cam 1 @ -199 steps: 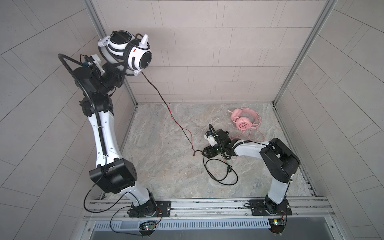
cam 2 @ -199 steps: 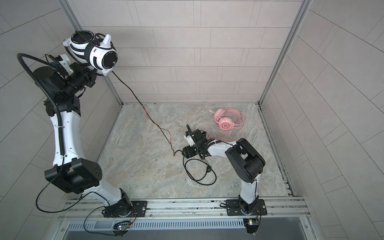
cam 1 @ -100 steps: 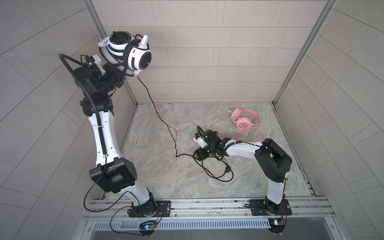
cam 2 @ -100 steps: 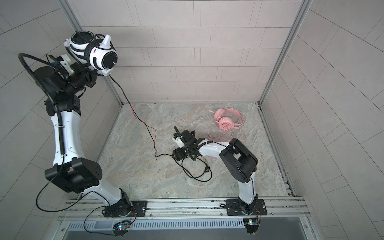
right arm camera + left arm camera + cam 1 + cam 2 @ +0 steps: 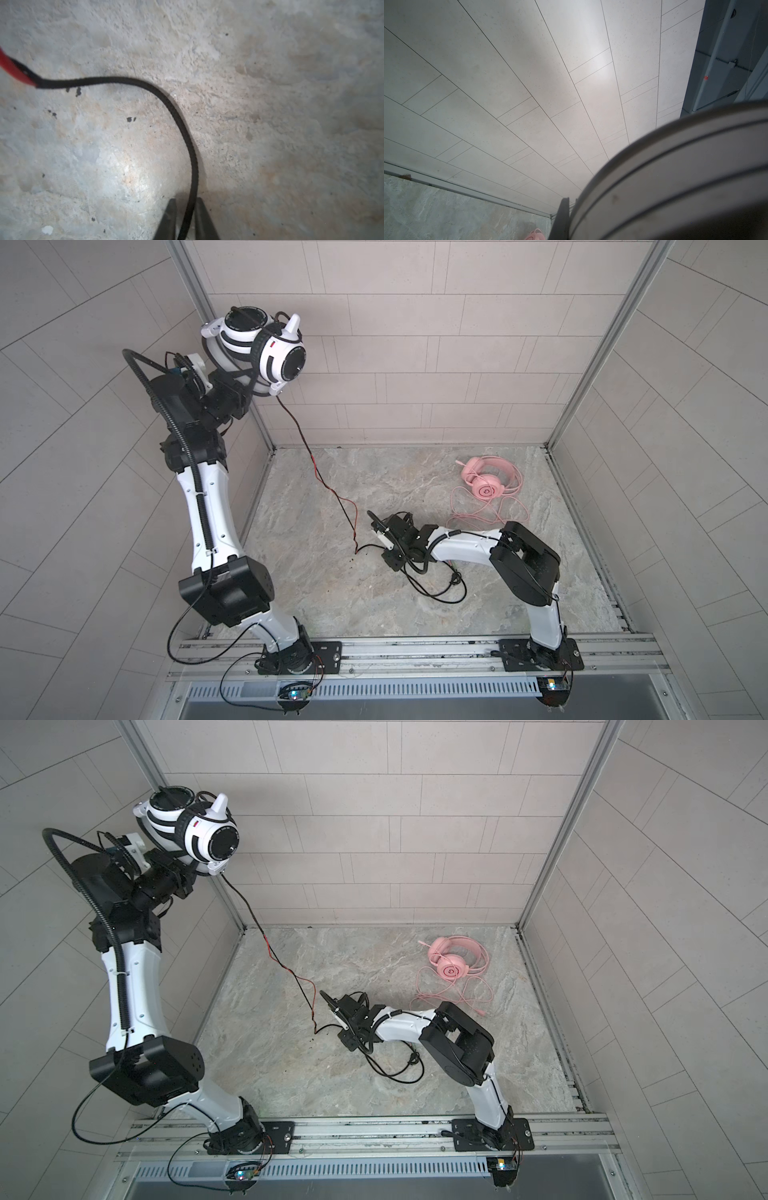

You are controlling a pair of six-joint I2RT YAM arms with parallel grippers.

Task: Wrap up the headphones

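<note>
Headphones first: the white-and-black headset [image 5: 266, 352] is held high in the air on the left side, pinched in my left gripper [image 5: 239, 389], whose jaws are pressed together on it near the band. Its black-and-red cable [image 5: 187, 135] slants down from the earcup to the marble floor [image 5: 311, 605] and bends there. It then passes between the fingers of my right gripper [image 5: 185, 212], which sits low on the floor near the middle. In the right wrist view my two fingers stand a little apart on either side of the black strand, so I do not read that as a pinch on the cable. Behind that gripper, in both top views, the rest of the cable lies in a loose loop on the floor. The pink headset [image 5: 484, 485] lies well apart toward the back right corner, with neither gripper near it.

The step in hand, as I judge it, is gathering the cable to wind it round the held headset. To do it well I should be sure of the pinch before lifting. Then I raise the strand toward my left gripper in a smooth arc, leaving slack so nothing tugs at the earcup joint. The red strand looks partly separated from the black, and I must not snag it. The loose loop should trail freely and stay clear of the pink headset.
</note>
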